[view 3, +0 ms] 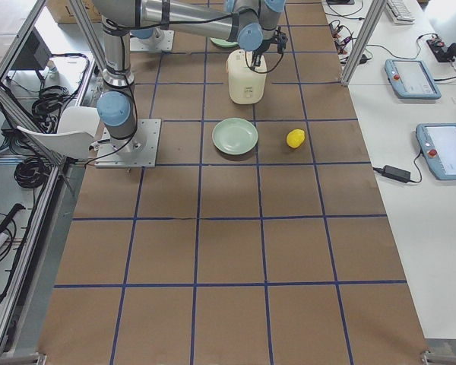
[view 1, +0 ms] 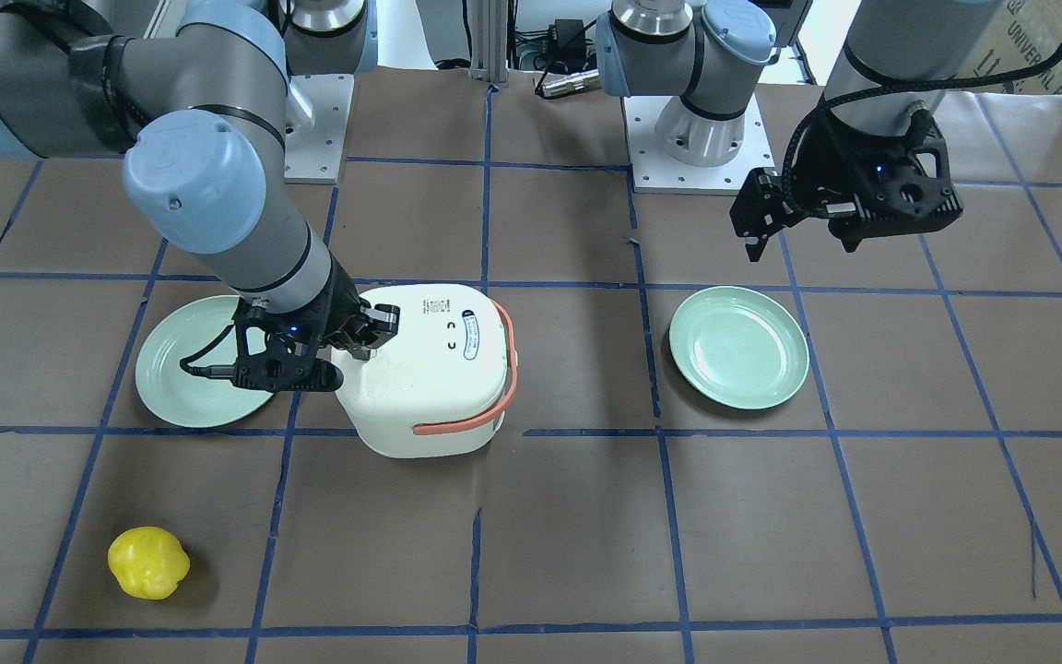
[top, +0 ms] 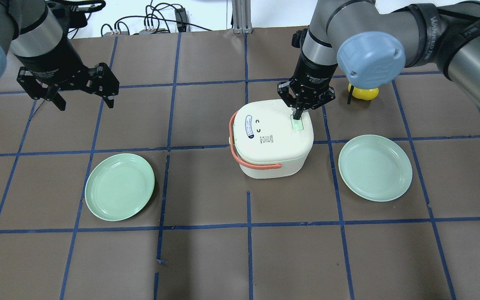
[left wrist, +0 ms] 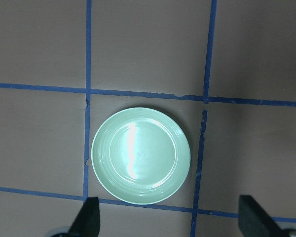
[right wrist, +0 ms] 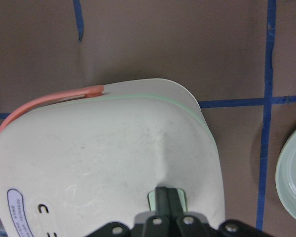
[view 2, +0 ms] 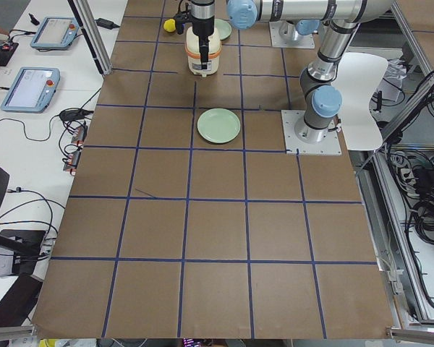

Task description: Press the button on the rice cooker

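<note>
Here, in the overhead frame, the right gripper (top: pixel 297 114) points straight down at the centre of the table (top: pixel 206 258). Its two fingers are drawn tight together into a single tip that lands on the pale green button (top: pixel 296 123) of the white rice cooker (top: pixel 271 141). The right wrist view shows the same joined fingers covering part of the button at the bottom of the frame, though no view settles how hard they bear on it. The cooker stands upright just right of the frame's centre, the button at the right end of its lid. Its orange handle (top: pixel 240 156) is folded down around the left and lower sides. The left gripper (top: pixel 86 100) hovers at the upper left of the overhead frame, well apart from the cooker, its fingers spread wide with nothing between them. Its wrist camera looks down on a green plate (top: pixel 120 186) lying at the lower left of the overhead view. A second green plate (top: pixel 375 167) lies to the right of the cooker, near it but not touching. A yellow object (top: pixel 364 93) sits at the upper right, partly hidden behind the right arm.
</note>
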Action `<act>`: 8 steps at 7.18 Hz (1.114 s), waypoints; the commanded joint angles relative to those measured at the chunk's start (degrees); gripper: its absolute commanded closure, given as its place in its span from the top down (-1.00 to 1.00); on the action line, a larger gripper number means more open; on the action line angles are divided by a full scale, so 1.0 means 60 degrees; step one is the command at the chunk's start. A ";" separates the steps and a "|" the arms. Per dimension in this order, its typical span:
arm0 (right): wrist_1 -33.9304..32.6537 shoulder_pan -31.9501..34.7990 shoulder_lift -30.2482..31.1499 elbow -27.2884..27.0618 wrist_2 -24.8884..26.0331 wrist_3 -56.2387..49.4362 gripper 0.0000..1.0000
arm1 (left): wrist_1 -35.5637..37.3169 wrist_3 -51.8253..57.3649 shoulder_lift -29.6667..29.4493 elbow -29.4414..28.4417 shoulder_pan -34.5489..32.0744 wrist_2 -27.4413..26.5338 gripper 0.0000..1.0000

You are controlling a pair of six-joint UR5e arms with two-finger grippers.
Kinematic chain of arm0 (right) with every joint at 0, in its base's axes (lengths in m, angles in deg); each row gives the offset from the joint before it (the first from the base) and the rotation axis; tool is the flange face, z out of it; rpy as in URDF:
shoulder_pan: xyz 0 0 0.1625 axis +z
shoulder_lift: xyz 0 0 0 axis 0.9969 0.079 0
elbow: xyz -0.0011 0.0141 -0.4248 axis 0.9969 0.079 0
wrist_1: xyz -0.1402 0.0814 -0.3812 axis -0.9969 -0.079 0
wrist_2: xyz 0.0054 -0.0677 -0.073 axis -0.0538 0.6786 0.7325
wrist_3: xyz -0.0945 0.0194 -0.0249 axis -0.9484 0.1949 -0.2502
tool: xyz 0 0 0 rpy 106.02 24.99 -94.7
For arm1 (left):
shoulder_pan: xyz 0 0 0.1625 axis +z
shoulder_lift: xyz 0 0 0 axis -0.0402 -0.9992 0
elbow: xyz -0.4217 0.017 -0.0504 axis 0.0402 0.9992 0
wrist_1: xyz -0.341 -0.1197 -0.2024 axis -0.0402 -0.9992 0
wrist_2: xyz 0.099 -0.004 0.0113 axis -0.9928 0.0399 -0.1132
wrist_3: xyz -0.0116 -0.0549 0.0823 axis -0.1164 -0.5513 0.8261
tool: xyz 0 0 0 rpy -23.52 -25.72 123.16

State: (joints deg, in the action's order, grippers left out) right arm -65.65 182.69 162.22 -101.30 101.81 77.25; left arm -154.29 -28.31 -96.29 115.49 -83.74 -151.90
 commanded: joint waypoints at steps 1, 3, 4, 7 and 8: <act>-0.0043 0.0012 -0.0021 -0.0007 0.0000 0.0001 -0.74 | 0.0000 0.0000 0.0000 0.0000 0.0000 -0.0010 1.00; -0.0043 0.0012 -0.0021 -0.0022 0.0000 0.0001 -0.74 | 0.0000 0.0000 0.0000 0.0000 0.0000 -0.0010 1.00; -0.0043 0.0012 0.0008 -0.0007 0.0015 0.0030 -0.74 | -0.0014 0.0000 0.0000 0.0000 0.0000 0.0004 1.00; 0.0015 0.0012 0.0126 -0.0007 0.0073 0.0030 -0.74 | 0.0000 0.0000 0.0000 0.0000 0.0000 0.0004 1.00; 0.0015 0.0012 0.0082 -0.0036 0.0015 0.0016 -0.74 | 0.0000 0.0000 0.0000 0.0000 0.0000 -0.0010 1.00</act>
State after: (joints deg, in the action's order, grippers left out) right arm -65.60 182.76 162.86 -101.33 102.14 77.41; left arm -154.29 -28.31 -96.29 115.49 -83.74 -151.92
